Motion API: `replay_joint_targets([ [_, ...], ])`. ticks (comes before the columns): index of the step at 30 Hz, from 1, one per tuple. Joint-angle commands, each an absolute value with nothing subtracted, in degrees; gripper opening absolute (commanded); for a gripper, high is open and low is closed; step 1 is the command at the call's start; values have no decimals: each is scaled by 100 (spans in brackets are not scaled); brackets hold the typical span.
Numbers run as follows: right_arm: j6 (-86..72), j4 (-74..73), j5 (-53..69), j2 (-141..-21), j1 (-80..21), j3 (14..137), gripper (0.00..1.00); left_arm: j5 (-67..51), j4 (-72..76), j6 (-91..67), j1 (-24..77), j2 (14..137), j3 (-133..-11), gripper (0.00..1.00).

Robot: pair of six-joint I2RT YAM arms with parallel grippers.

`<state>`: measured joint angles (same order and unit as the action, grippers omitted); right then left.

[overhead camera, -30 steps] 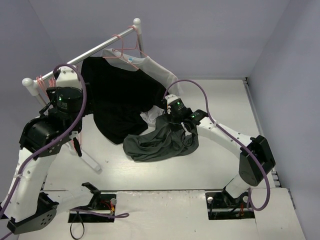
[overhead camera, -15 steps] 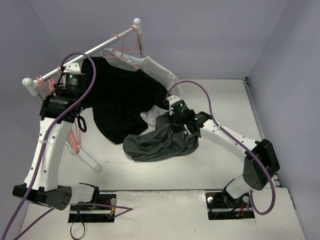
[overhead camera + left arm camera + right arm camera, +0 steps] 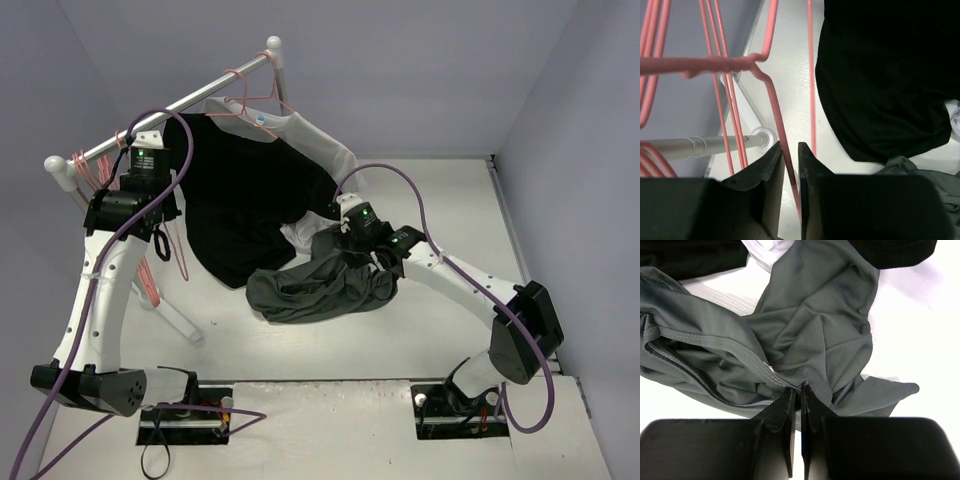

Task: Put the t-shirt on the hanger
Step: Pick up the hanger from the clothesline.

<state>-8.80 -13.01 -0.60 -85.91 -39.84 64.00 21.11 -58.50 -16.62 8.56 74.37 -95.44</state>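
My left gripper (image 3: 790, 160) has just gone from wide to clamped on the hanger (image 3: 771, 100) at the left end of the rack (image 3: 200, 93), while my right gripper (image 3: 800, 390) pinches the t-shirt (image 3: 815, 315), heaped right of the rack, so I judge unhooking comes next.

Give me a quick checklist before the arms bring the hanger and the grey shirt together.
1. Left jaws closed on the hanger wire: ok.
2. Right jaws pinching the grey shirt: ok.
3. Hanger hook off the rail: cannot tell.
4. Grey shirt free of the black shirt: not ok, they overlap.
5. Neck opening spread for the hanger: not ok, shirt lies bunched.
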Motion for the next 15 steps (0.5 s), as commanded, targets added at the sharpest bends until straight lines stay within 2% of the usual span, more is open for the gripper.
replay_joint_targets([
  [1,-875,-1072,-88,-8292,-3990,6379,0,1941,-5323,-1452,835,7167,-9535,5],
  [2,-879,-1072,-90,-8288,-3990,6372,0,1932,-5292,-1420,833,7148,-9529,0],
  [15,-882,-1081,-188,-8156,-3981,6355,0,1394,-4966,-1146,826,6834,-10102,0],
])
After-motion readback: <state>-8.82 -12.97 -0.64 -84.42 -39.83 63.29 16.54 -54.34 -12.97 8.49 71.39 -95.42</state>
